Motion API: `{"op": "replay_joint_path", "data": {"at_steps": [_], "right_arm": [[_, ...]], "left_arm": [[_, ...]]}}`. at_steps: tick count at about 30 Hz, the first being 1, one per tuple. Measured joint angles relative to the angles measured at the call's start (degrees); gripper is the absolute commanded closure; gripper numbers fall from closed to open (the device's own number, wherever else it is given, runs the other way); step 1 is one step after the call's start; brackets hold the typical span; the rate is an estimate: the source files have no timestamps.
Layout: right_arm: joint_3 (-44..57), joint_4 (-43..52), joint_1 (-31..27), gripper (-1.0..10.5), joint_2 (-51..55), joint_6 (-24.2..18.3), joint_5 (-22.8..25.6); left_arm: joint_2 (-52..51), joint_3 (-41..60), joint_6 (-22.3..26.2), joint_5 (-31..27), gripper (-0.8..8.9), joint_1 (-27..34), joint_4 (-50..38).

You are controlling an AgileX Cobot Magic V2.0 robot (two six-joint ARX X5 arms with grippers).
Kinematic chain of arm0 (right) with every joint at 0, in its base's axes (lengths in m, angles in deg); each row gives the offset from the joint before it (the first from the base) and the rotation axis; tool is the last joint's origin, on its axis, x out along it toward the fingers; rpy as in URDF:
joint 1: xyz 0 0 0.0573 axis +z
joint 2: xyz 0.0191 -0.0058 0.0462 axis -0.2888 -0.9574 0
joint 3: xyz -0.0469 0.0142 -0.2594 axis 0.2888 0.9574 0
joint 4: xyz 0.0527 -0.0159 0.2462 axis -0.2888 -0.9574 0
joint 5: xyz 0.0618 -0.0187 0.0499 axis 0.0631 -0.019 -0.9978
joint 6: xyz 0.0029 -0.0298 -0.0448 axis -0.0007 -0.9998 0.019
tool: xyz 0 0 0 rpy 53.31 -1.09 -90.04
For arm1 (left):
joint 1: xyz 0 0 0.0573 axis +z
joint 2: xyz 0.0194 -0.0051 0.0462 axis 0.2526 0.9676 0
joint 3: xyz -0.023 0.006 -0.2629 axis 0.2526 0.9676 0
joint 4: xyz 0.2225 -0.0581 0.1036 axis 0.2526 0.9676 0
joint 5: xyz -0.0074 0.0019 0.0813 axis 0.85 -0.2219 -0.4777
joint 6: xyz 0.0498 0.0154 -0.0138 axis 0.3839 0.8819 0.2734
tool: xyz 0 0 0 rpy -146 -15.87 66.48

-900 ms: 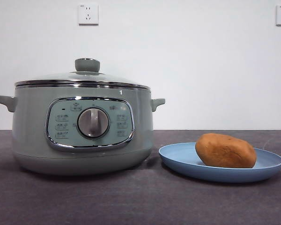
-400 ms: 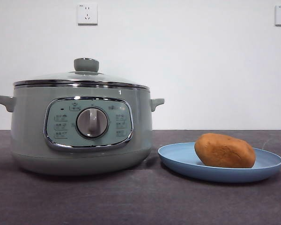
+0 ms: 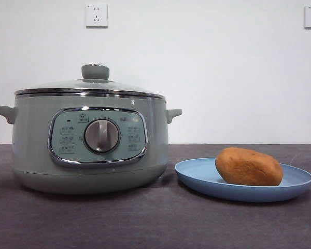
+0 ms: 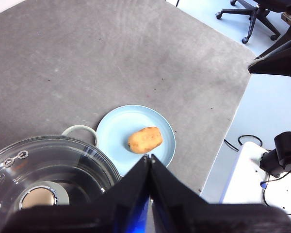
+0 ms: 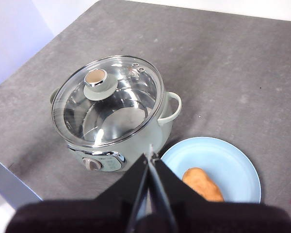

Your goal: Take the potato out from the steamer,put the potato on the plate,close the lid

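Note:
The sage-green steamer [image 3: 90,148] stands on the left of the table, and its glass lid [image 3: 90,85] with the green knob rests on the rim. The same lid [image 5: 108,99] covers the steamer [image 5: 155,133] in the right wrist view. To its right the orange-brown potato [image 3: 248,166] lies on the light-blue plate [image 3: 197,176]. The left wrist view shows the potato [image 4: 144,140] on the plate [image 4: 116,128] beside the lid [image 4: 63,165]. My left gripper [image 4: 149,158] and right gripper [image 5: 150,157] are both shut on nothing, high above the table. Neither shows in the front view.
A dark grey mat [image 3: 155,223] covers the table. Two wall sockets [image 3: 96,15] sit on the white wall behind. In the left wrist view an office chair [image 4: 254,17] and cables stand beyond the table's edge.

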Motion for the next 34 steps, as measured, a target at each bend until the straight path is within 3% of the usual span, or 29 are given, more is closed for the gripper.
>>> {"op": "replay_joint_path", "data": {"at_steps": [11, 17, 21, 26, 31, 34], "right_arm": [[0.0, 0.0, 0.0, 9.5, 0.0, 0.0, 0.0], [0.0, 0.0, 0.0, 9.5, 0.0, 0.0, 0.0], [0.0, 0.0, 0.0, 9.5, 0.0, 0.0, 0.0], [0.0, 0.0, 0.0, 9.5, 0.0, 0.0, 0.0], [0.0, 0.0, 0.0, 9.5, 0.0, 0.0, 0.0], [0.0, 0.0, 0.0, 9.5, 0.0, 0.0, 0.0]], "left_arm": [[0.0, 0.1, 1.1, 0.0, 8.17, 0.4, -0.3], [-2.8, 8.7, 1.8, 1.2, 8.17, 0.5, -11.0], [-8.0, 22.1, 1.9, 2.0, 8.17, 0.5, -23.7], [-19.0, 44.1, -0.9, -1.0, 8.17, 0.5, -48.0], [-34.1, 69.0, -7.8, -12.3, 8.17, 1.9, -71.8], [-43.6, 83.3, -11.3, -18.2, 8.17, 3.9, -80.0]]}}
